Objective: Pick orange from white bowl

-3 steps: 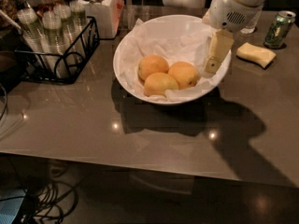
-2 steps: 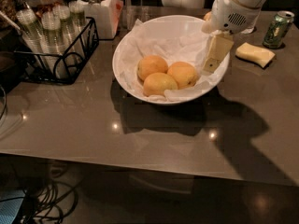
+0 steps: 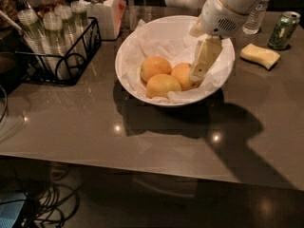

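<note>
Oranges, three near-alike, lie huddled at the bottom of the white bowl (image 3: 124, 63), settled into the low point of its sloping sides on crumpled white paper (image 3: 161, 38). The orange (image 3: 181, 73) furthest to the camera's right looks like the one being sought, since the gripper (image 3: 197, 75) hangs tilted over the bowl's right side with its pale tip right against that fruit's outer flank. The slant seems chosen to clear the rim and reach down along the wall. Seen edge-on as one flat slab, the jaws give no clue to their spacing: I cannot tell whether they are open or closed, and no fruit is lifted.

The bowl stands near the middle of the grey counter (image 3: 142, 137). Behind it to the left are a black wire rack (image 3: 76, 61) of cups and a white lidded jar (image 3: 99, 11). Well off to the right lie a yellow sponge (image 3: 260, 56) and a green can (image 3: 284, 30), out of the arm's way.
</note>
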`<state>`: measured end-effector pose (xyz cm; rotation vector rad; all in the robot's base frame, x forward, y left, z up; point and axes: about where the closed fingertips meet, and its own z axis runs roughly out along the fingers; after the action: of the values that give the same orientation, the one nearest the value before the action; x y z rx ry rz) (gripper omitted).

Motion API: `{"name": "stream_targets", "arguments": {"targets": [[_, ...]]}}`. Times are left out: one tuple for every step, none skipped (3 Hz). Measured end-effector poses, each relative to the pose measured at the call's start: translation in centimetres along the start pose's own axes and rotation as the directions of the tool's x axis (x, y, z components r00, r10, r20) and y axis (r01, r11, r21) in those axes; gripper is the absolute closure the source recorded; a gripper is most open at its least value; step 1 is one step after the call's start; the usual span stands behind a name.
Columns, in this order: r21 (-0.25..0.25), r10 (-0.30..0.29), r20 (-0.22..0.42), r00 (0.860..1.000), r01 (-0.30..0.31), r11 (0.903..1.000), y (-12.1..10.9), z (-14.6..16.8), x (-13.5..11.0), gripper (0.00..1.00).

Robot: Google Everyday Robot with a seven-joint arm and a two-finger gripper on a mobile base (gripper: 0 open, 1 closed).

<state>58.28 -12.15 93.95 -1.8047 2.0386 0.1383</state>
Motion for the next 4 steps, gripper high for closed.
{"name": "stream_targets", "arguments": {"targets": [[-0.090,-0.044,0.059,0.997,0.050,0.9947,1.5,2.3,-2.4,0.17],[-0.144,-0.081,0.085,0.993,0.093,0.9852,2.1,4.2,-3.6,0.15],[-0.166,-0.126,0.087,0.988,0.139,0.9764,1.8,6.0,-3.1,0.11],[-0.182,-0.181,0.056,0.982,0.189,0.9649,1.0,6.5,-2.3,0.12]]}}
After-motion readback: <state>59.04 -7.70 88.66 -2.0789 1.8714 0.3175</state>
